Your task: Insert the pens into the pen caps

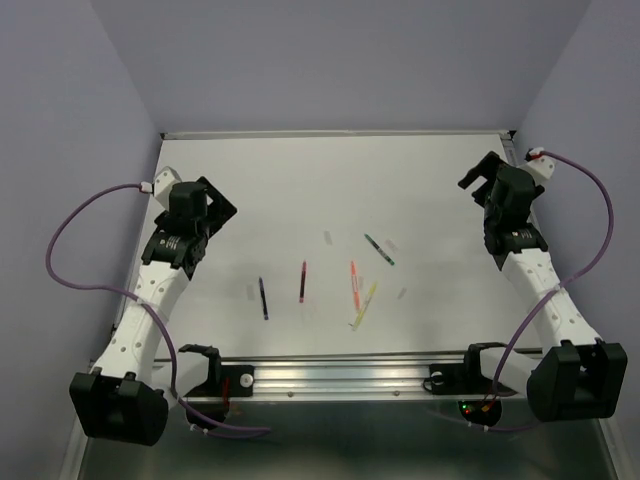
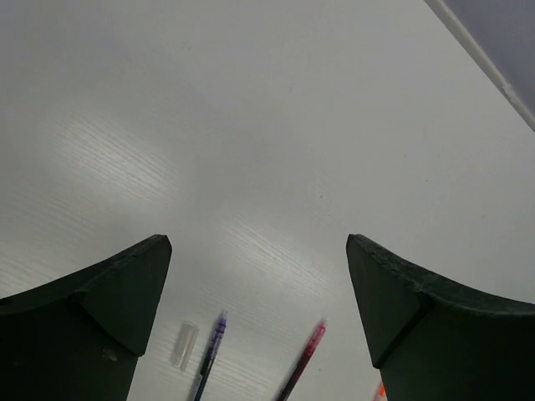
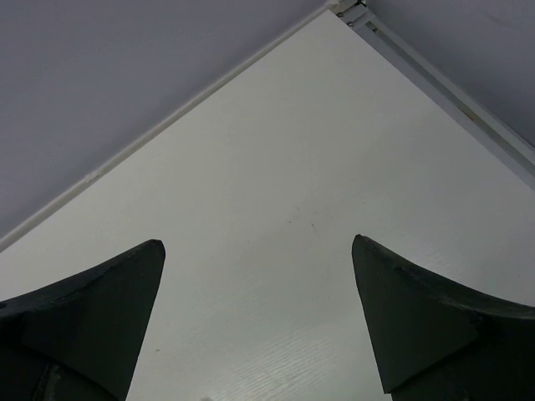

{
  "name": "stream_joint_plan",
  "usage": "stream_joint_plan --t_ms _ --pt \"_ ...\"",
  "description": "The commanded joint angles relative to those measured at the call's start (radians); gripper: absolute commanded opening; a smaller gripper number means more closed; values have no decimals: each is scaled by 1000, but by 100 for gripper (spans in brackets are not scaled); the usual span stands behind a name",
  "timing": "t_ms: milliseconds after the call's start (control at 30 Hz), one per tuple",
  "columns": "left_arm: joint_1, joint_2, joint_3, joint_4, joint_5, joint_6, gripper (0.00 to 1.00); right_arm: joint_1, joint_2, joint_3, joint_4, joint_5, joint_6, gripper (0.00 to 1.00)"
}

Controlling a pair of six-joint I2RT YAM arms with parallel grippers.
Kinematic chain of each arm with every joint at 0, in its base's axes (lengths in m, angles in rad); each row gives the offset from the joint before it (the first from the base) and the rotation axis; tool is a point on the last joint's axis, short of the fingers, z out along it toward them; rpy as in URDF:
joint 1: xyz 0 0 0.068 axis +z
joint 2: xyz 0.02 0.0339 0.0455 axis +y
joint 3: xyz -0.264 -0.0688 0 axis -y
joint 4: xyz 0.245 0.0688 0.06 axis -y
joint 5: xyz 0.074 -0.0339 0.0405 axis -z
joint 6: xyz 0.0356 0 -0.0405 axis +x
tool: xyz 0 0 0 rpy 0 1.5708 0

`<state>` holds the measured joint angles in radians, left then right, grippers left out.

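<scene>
The dark blue pen (image 1: 263,298) lies furthest left near the middle of the white table (image 1: 280,180). To its right come the maroon pen (image 1: 302,282) and the orange-red pen (image 1: 354,283), with the yellow pen (image 1: 364,305) slanting just beside the orange-red pen's near end. The green pen (image 1: 379,250) lies farther back. Faint pen caps (image 1: 328,238) are scattered among them, one cap (image 2: 184,345) just beside the dark blue pen. Well apart at either side, the left gripper (image 2: 259,251) and right gripper (image 3: 259,251) hover with fingers spread wide, holding nothing.
</scene>
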<state>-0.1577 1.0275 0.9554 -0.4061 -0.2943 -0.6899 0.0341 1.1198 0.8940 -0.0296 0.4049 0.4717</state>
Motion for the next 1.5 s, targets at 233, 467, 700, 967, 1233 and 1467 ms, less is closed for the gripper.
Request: stream_joint_plan --t_ms 233,467,700,967,1233,1467 --pt "-3 23 -213 -22 161 -46 98 3 -15 17 51 -130 -33 100" --pt "-8 83 -331 39 276 -36 77 3 77 95 -38 -261 -41 100" --pt "-60 149 -379 30 290 -66 68 3 121 108 -53 -261 -30 100" --pt "-66 212 -382 3 238 -109 54 3 143 106 -62 -248 -39 100" --pt "-94 244 -380 -11 236 -106 48 3 169 114 -72 -236 -42 100" --pt "-138 279 -369 -23 227 -109 44 3 189 117 -76 -238 -44 100"
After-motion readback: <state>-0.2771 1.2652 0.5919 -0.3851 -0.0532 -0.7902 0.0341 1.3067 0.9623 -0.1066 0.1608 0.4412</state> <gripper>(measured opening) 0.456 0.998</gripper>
